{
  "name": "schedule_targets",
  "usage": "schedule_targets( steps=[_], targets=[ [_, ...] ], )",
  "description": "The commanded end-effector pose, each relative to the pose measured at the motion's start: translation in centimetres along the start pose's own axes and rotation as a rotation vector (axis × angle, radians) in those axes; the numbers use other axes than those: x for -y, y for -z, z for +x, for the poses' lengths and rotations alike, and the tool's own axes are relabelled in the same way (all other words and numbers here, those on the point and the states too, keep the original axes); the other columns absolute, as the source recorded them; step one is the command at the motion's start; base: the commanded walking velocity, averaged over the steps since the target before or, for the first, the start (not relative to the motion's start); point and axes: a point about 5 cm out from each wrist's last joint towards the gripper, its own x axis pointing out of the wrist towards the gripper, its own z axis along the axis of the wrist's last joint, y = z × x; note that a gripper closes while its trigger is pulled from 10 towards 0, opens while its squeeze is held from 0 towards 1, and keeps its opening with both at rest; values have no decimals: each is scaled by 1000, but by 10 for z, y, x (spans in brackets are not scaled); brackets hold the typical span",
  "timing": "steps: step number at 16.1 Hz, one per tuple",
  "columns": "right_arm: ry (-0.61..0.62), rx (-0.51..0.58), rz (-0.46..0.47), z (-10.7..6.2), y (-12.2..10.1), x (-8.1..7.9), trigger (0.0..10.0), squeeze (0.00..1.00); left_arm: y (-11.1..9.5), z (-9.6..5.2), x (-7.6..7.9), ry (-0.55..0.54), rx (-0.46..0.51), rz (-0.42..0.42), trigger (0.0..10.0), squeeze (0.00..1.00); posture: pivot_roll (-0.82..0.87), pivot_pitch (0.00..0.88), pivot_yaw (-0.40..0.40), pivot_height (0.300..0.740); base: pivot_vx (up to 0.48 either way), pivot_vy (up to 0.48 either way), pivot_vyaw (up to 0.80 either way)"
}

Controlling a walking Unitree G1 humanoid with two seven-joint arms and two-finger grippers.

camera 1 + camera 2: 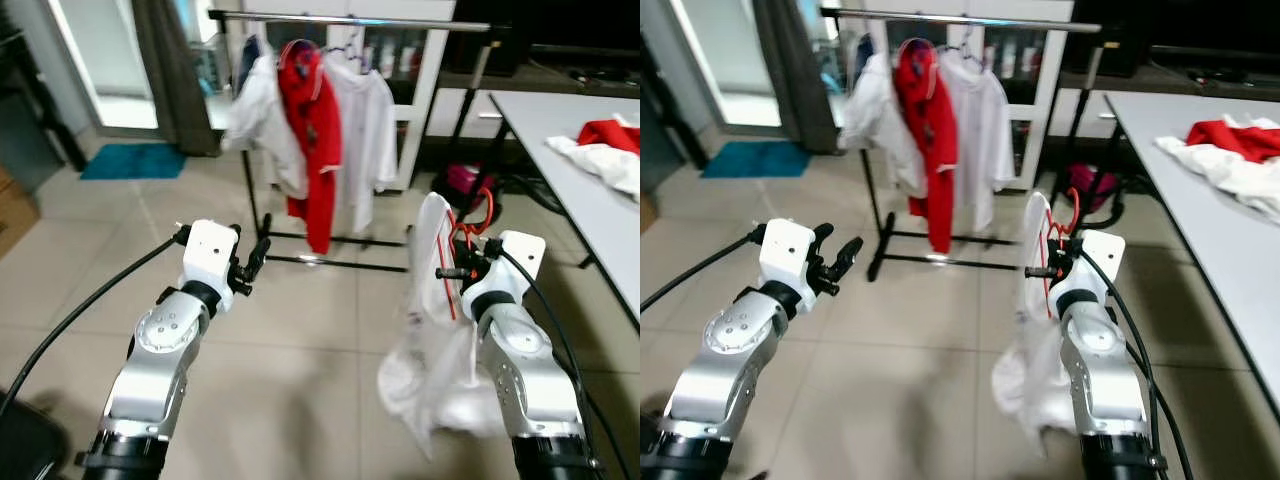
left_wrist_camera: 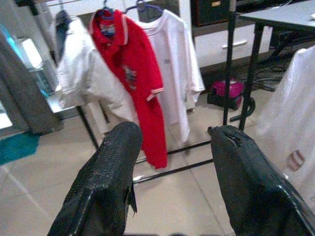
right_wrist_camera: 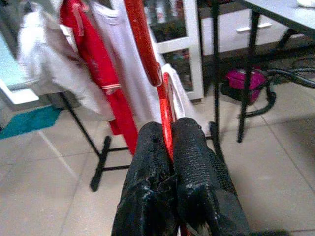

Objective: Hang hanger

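Note:
My right gripper (image 1: 458, 272) is shut on a red hanger (image 3: 165, 98) that carries a white shirt (image 1: 432, 330), hanging down toward the floor. Its red hook (image 1: 478, 213) rises above the gripper. Ahead stands a black clothes rack with a silver rail (image 1: 350, 20), holding a white shirt (image 1: 262, 125), a red shirt (image 1: 315, 130) and another white shirt (image 1: 365, 125). My left gripper (image 1: 255, 260) is raised in front of the rack, open and holding nothing; its fingers (image 2: 108, 182) frame the hung clothes in the left wrist view.
A grey table (image 1: 590, 190) runs along the right, with red and white clothes (image 1: 605, 145) piled on it. A magenta object (image 1: 462, 182) and cables lie on the floor behind the rack. A teal mat (image 1: 130, 160) lies by a doorway at the far left.

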Motion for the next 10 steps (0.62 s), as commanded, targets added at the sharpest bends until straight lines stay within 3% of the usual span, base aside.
schedule_targets(
  steps=[1, 2, 10],
  targets=[
    [20, 21, 25, 2, -6, 6, 10000, 0, -5, 2, 5, 15, 19, -2, 10000, 0, 8, 0, -16, 740, 379, 0, 0],
    [15, 22, 66, 3, -6, 4, 10000, 0, -6, 0, 4, 6, 18, 10, 10000, 0, 12, 0, -20, 740, 379, 0, 0],
    [23, 47, 60, 4, -11, 3, 10000, 0, -7, 2, 5, 3, 18, 14, 10000, 0, 8, 9, -18, 740, 380, 0, 0]
  ],
)
